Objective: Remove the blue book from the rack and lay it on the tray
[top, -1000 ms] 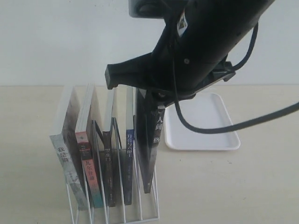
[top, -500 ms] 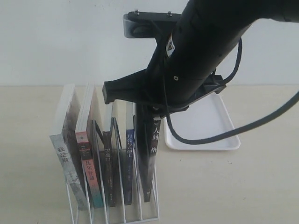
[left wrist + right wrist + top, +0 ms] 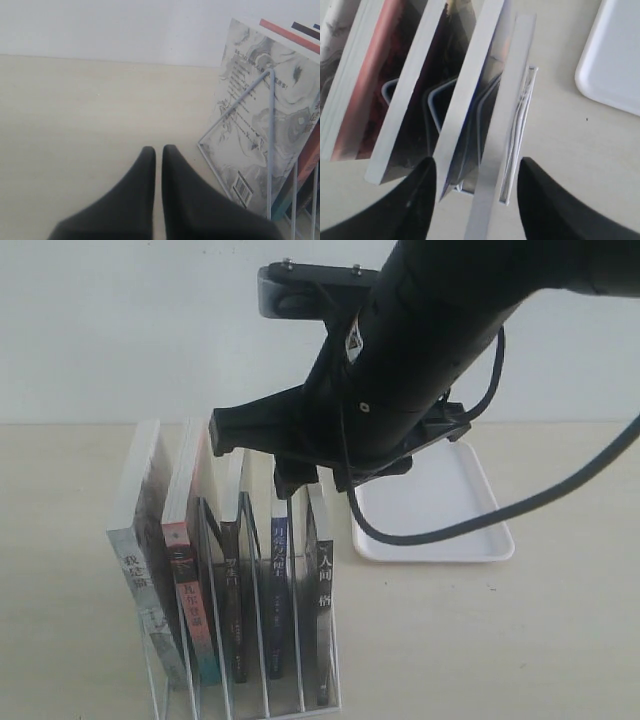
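The black right arm (image 3: 420, 370) leans over the white wire rack (image 3: 300, 708), where the blue book (image 3: 278, 600) stands upright, fourth from the left of five, and the white tray (image 3: 440, 500) lies behind to the right. The right gripper (image 3: 476, 162) has its fingers spread over the top edges of the blue book and the black-spined book (image 3: 322, 610) beside it, gripping nothing. The left gripper (image 3: 156, 152) has its fingers pressed nearly together above the table (image 3: 75, 110).

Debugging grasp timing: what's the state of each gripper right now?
Left gripper: shut, holding nothing.
Right gripper: open over the rack, holding nothing.
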You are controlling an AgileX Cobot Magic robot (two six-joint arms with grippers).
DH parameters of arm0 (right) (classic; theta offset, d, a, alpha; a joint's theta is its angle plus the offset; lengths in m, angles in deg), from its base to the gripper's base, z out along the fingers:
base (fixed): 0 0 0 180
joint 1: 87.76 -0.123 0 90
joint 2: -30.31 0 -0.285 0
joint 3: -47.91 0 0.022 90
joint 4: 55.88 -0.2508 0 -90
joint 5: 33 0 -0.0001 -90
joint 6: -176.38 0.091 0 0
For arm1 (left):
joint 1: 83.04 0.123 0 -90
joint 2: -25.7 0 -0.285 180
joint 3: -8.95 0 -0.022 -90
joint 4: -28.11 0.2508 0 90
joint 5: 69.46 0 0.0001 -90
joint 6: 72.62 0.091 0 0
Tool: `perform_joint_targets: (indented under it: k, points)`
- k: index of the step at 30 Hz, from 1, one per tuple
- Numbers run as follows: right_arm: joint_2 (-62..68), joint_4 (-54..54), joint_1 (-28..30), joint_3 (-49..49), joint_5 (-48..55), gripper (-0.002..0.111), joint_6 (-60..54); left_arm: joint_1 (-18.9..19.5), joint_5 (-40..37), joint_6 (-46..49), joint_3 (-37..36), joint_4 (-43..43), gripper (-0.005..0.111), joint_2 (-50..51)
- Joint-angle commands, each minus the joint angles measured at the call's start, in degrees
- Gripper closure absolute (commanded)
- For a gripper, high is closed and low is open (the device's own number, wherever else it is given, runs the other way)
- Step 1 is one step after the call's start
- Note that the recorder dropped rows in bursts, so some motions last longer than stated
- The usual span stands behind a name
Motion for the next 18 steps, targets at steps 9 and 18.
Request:
perform_joint_targets:
  k: [9, 18]
  points:
    - [-2.82, -0.18, -3.14, -9.50, 6.33, 0.068, -1.12, 0.06, 0.05, 0.23, -0.22, 0.18, 0.103, -0.22]
    - [2.66, 1.87, -5.28, -10.15, 6.68, 0.069, -1.59, 0.06, 0.05, 0.23, -0.22, 0.18, 0.103, -0.22]
